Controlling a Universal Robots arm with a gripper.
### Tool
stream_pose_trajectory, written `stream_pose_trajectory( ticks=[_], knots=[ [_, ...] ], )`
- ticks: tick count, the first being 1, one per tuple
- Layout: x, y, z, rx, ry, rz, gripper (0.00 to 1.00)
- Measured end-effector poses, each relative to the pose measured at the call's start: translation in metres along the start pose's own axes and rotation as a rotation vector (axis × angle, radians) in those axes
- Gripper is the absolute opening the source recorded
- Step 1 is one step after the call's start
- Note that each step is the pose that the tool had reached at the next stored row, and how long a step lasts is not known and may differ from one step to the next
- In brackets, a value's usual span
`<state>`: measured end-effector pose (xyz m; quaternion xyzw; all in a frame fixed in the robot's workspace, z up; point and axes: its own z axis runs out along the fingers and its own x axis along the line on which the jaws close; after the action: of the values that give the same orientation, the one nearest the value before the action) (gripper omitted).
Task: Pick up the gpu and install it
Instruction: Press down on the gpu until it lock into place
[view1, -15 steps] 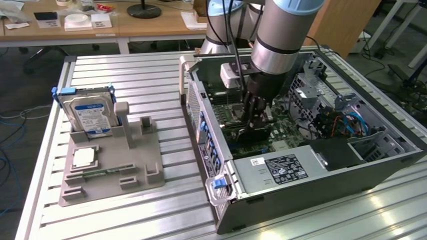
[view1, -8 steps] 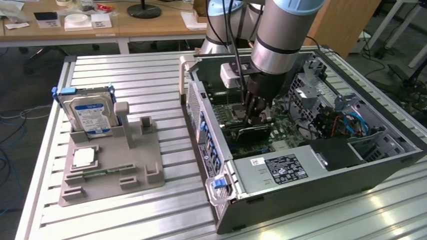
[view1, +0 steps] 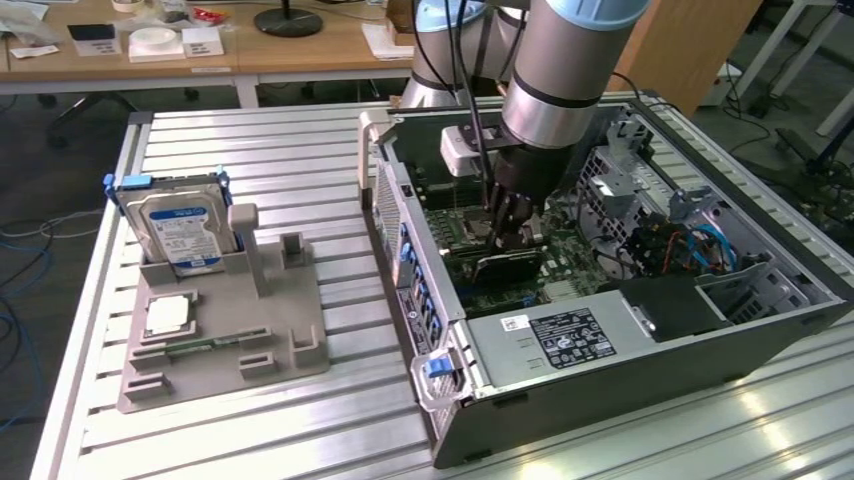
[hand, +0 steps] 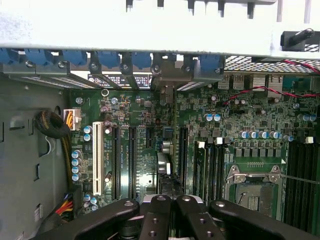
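Gripper (view1: 514, 232) is down inside the open PC case (view1: 747, 345), fingers pinched fully together above the top edge of the gpu (view1: 505, 268), which stands on edge as a dark card just below the fingers, over the green motherboard (view1: 571, 262) near the case's rear wall. In the wrist view the black fingers (hand: 161, 216) meet at the middle with the card's thin edge (hand: 164, 167) running away below them, lined up beside the long black expansion slots (hand: 132, 160) and a white slot (hand: 97, 157); whether the card is seated in a slot cannot be told. Readable writing: almost none. The power supply (view1: 561, 345) carries a black label and a small white sticker, text too small to read; the hard drive (view1: 180, 228) has a blue-white label, also unreadable. White print on the board between slots is not legible. The hard drive stands upright in the grey parts holder (view1: 220, 335) on the exterior view's left, well apart from the case, with a flat square chip (view1: 167, 315) lying in the holder's tray. Room: the case is open on top, the arm comes straight down through it; the drive cage (view1: 621, 175) and blue cables (view1: 707, 245) sit on the exterior view's right of the gripper, close but not touching. Blue slot clips (hand: 107, 59) line the rear wall, the empty CPU socket (hand: 252, 192) and memory slots (hand: 300, 170) lie beside the card. The slatted aluminium table (view1: 267, 150) lies between holder and case.
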<state>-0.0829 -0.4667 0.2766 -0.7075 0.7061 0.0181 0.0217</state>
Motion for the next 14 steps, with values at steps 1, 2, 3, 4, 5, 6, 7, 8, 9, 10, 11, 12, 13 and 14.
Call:
stream_pose_trajectory(
  ticks=[1, 2, 3, 4, 5, 6, 7, 8, 9, 10, 11, 12, 13, 14],
  knots=[
    [0.0, 0.0, 0.0, 0.0, 0.0, 0.0, 0.11],
    [0.0, 0.0, 0.0, 0.0, 0.0, 0.0, 0.11],
    [0.0, 0.0, 0.0, 0.0001, 0.0, 0.0, 0.11],
    [0.0, 0.0, 0.0, -0.0002, 0.0, 0.0, 0.11],
    [0.0, -0.0002, 0.0, -0.0016, 0.0, 0.0, 0.11],
    [0.0, -0.0001, 0.0, -0.0022, 0.0, 0.0, 0.11],
    [0.0, -0.0001, 0.0, -0.0022, 0.0, 0.0, 0.11],
    [0.0, -0.0001, 0.0, -0.0023, 0.0, 0.0, 0.11],
    [0.0, -0.0003, 0.0002, -0.0022, -0.0001, 0.0, 0.11],
    [-0.0003, -0.0017, 0.0003, -0.0024, -0.0001, 0.0, 0.11],
    [-0.0006, -0.0041, 0.0005, -0.0023, 0.0, 0.0, 0.11],
    [-0.0008, -0.0059, 0.0007, -0.0023, 0.0, 0.0, 0.11],
    [-0.0013, -0.007, 0.001, -0.0023, -0.0001, -0.001, 0.11],
    [-0.0016, -0.0074, 0.0012, -0.0023, -0.0002, -0.001, 0.11]
  ],
)
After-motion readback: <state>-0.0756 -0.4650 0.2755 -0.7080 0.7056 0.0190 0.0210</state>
